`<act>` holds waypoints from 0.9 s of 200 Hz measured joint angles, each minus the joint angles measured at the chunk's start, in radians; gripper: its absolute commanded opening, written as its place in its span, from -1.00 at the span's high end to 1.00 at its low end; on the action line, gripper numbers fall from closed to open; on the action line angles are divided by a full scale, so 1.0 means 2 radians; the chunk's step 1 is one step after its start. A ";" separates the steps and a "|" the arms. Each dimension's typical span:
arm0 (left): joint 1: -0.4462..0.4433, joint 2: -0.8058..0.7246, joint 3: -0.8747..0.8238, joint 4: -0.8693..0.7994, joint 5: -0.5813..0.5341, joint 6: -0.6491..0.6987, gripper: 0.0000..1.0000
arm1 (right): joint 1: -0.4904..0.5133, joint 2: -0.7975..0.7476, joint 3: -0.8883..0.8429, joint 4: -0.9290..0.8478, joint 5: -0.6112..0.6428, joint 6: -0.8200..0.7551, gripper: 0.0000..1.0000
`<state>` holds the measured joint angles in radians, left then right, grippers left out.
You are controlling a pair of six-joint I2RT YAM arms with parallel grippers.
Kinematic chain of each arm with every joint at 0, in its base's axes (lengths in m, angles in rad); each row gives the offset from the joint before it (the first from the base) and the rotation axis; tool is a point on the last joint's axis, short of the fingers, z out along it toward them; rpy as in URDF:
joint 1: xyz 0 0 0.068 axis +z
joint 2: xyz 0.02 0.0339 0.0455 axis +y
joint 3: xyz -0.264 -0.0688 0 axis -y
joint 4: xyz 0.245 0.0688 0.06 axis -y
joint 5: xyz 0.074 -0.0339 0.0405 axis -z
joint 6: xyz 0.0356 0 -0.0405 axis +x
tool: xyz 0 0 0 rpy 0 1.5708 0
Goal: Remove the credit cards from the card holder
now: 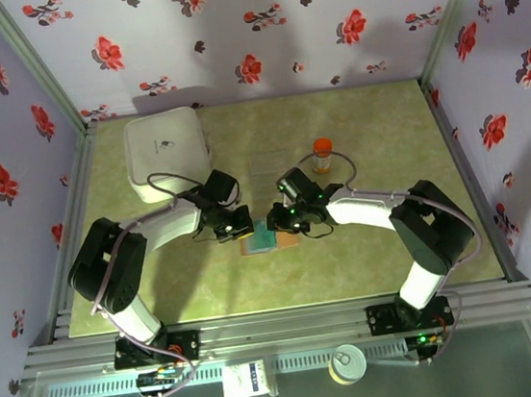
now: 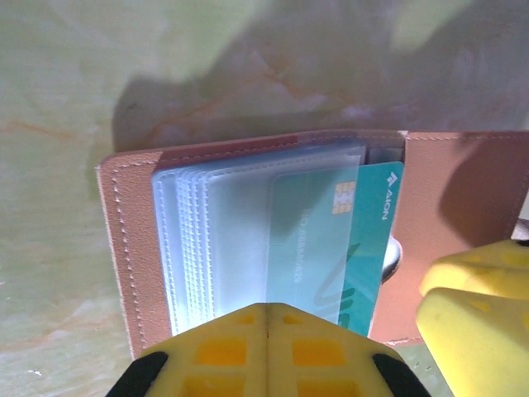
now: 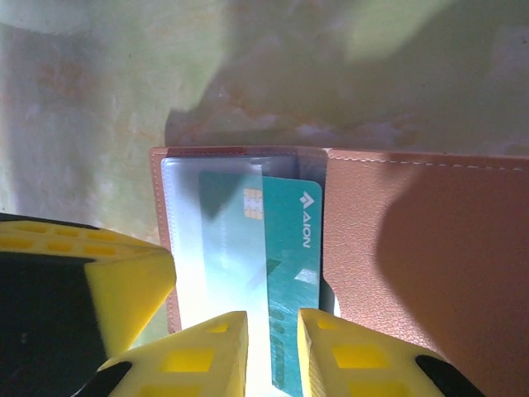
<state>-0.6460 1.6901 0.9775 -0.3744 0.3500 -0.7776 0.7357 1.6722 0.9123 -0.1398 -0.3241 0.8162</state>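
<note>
One teal card point(image 3: 293, 248), "AION" logo

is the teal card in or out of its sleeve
Partly out: the teal card juts past the clear sleeve, its chip side under the plastic.

The card holder point(image 1: 290, 241) is lying open mid-table, with teal showing inside. The left gripper point(image 1: 237, 227) is hanging over its 10 o'clock corner and the right gripper point(image 1: 281, 220) over its 1 o'clock edge. Farther out, a white square box point(image 1: 167, 148) is sitting at 10 o'clock and an orange-capped bottle point(image 1: 322, 154) at 1 o'clock.
</note>
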 measured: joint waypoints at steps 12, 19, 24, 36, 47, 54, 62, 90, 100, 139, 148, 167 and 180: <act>-0.001 0.001 0.000 0.002 0.001 0.000 0.91 | -0.002 0.002 -0.002 0.005 -0.002 0.000 0.53; -0.002 0.002 0.000 0.004 0.002 0.000 0.91 | -0.002 0.005 -0.002 0.006 -0.003 0.000 0.53; -0.002 0.004 0.000 0.006 0.003 0.000 0.91 | -0.002 0.006 -0.002 0.008 -0.004 0.000 0.53; -0.002 0.010 0.000 0.009 0.005 0.000 0.91 | -0.003 0.010 -0.003 0.010 -0.006 0.000 0.52; -0.002 0.017 0.000 0.013 0.005 0.000 0.91 | -0.004 0.014 -0.005 0.014 -0.008 0.000 0.52; -0.002 0.020 0.000 0.014 0.005 0.000 0.91 | -0.005 0.015 -0.006 0.015 -0.010 0.000 0.52; -0.002 0.023 0.000 0.015 0.006 0.000 0.91 | -0.006 0.017 -0.007 0.016 -0.011 0.000 0.52; -0.002 0.023 0.000 0.019 0.007 0.000 0.92 | -0.009 0.023 -0.009 0.025 -0.017 0.002 0.52; -0.002 0.023 0.000 0.020 0.006 0.000 0.92 | -0.010 0.026 -0.010 0.030 -0.020 0.002 0.51; -0.002 0.023 -0.001 0.020 0.006 0.000 0.92 | -0.014 0.036 -0.013 0.043 -0.031 0.004 0.52; -0.002 0.023 -0.001 0.020 0.006 0.000 0.92 | -0.014 0.038 -0.014 0.047 -0.034 0.004 0.52; -0.002 0.023 -0.002 0.021 0.006 0.000 0.92 | -0.016 0.038 -0.018 0.059 -0.040 0.008 0.55; -0.002 0.023 -0.002 0.021 0.006 0.000 0.92 | -0.016 0.038 -0.023 0.070 -0.045 0.012 0.57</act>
<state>-0.6510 1.7363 0.9745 -0.3332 0.3626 -0.7780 0.7029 1.7489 0.8661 0.0002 -0.4149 0.8402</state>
